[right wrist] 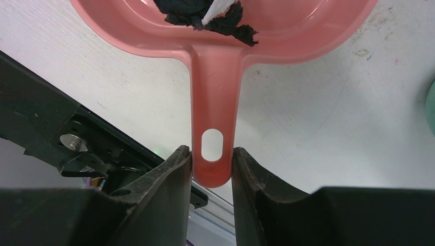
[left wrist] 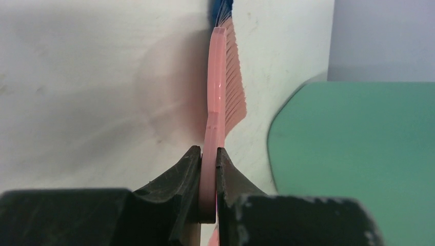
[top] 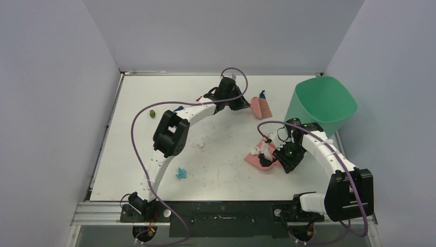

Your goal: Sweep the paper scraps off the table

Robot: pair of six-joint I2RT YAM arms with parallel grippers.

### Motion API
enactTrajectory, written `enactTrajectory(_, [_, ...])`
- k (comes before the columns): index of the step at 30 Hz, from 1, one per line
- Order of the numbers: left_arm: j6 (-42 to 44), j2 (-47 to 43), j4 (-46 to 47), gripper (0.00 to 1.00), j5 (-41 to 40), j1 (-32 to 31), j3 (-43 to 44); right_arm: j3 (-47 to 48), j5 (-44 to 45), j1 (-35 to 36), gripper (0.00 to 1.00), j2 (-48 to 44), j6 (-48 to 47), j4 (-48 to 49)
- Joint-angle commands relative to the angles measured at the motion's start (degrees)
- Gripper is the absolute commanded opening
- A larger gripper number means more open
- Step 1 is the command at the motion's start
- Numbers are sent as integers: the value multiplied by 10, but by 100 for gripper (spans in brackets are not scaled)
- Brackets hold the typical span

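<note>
I judge the job about half done. On the table (top: 226,175) the green bin (top: 321,103) stands at the far right, and I place everything from it.

The dustpan (right wrist: 214,92) lies flat near the bin, on its near-left side. It already carries dark crumpled paper scraps (right wrist: 205,18) with a white bit among them. None of that has reached the bin yet (its inside looks bare from above).

I count 5 loose pieces:
- The cyan scrap (top: 180,173) lies well apart from the bin, toward the near left.
- The green scrap (top: 152,113) is the farthest left of the bin.
- The dark blue scrap (top: 178,108) and a tiny red scrap (top: 198,98) lie a little closer to the bin than the green one.
- The blue scrap (top: 262,94) sits just left of the bin.

The left arm (top: 169,134) stretches long across the table toward the bin. The left gripper (left wrist: 208,164) is clamped tight on the handle of the brush (left wrist: 218,92), which stands on edge with its bristles facing the bin. The brush tip seems to touch the blue scrap, though the wrist view crops it.

The right arm (top: 329,154) is folded back, near the bin. The right gripper (right wrist: 213,164) is closed on the end of the dustpan handle, at the hanging hole.
</note>
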Motion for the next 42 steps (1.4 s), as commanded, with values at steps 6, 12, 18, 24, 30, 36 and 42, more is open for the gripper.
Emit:
enactTrajectory(6, [23, -282, 71, 0, -34, 35, -377, -2, -3, -8, 5, -8, -13, -2])
enactTrajectory(12, [18, -401, 123, 0, -3, 25, -582, 1, -8, -11, 5, -11, -25, -7])
enactTrajectory(18, [34, -583, 96, 0, -33, 3, -726, -3, -5, -12, 5, -28, -39, -12])
enactTrajectory(24, [77, -734, -15, 0, -60, -1, -697, 0, 0, -12, 5, -46, -57, -32])
enactTrajectory(30, [177, -757, -191, 0, -160, -9, -562, 22, 11, -11, 5, -44, -81, -62])
enactTrajectory(36, [306, -627, -384, 0, -301, -8, -400, 33, 18, -4, 5, -30, -98, -74])
enactTrajectory(42, [340, -483, -445, 0, -298, -23, -313, 46, 16, 28, 5, -11, -85, -78])
